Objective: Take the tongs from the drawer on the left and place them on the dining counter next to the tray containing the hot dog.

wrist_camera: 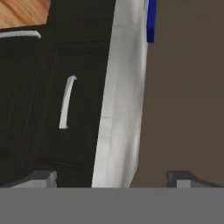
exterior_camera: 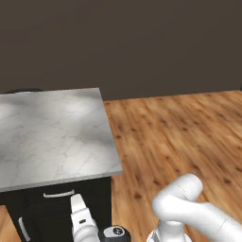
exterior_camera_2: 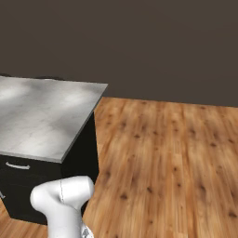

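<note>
The drawer (exterior_camera: 92, 191) sits shut just under the marble dining counter (exterior_camera: 52, 137), its silver bar handle (exterior_camera: 59, 194) facing me. In the hand view, which is rolled sideways, the drawer (wrist_camera: 81, 105) and its handle (wrist_camera: 66, 107) lie straight ahead. My gripper (wrist_camera: 111, 179) is open, nothing between its fingertips (wrist_camera: 41, 178), and stands a short way off the drawer front. A sliver of the blue tray (wrist_camera: 151, 19) shows on the counter's (wrist_camera: 120, 109) top. The tongs are hidden. From the right base view I see the counter (exterior_camera_2: 42, 116) and the drawer (exterior_camera_2: 28, 173).
A black door with a vertical handle (exterior_camera: 21, 228) sits below and left of the drawer; its handle (wrist_camera: 19, 35) also appears in the hand view. Wooden floor (exterior_camera: 179, 137) spreads out to the right of the cabinet. A dark wall (exterior_camera: 142, 42) runs behind.
</note>
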Robot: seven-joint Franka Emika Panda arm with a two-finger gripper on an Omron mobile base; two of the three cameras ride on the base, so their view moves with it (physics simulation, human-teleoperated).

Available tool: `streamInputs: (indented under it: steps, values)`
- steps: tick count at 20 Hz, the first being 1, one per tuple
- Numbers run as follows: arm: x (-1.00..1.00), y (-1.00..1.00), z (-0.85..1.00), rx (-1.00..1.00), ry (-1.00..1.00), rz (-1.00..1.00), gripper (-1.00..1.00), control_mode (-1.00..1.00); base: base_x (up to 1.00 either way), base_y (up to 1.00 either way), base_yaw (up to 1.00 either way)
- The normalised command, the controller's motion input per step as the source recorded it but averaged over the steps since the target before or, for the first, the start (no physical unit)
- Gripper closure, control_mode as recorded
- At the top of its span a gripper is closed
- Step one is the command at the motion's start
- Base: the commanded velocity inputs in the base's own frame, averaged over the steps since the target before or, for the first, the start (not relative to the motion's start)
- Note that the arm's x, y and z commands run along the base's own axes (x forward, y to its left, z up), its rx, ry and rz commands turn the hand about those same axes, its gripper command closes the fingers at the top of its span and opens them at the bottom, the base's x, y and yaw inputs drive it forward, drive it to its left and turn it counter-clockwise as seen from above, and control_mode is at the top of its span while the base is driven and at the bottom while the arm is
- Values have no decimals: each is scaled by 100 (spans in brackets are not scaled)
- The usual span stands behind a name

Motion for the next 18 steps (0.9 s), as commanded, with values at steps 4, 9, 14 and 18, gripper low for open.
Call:
streamInputs:
  steps: [4,9,14,18]
  values:
    - [17,10,-6,-5,-22,1,-100,-100,0,0,0]
    - [0,10,-9,-1,-27,-14,-100,-100,0,0,0]
    - [9,36,-3,2,-17,-20,-100,-100,0,0,0]
    - [18,35,0,1,-7,-17,-100,-100,0,0,0]
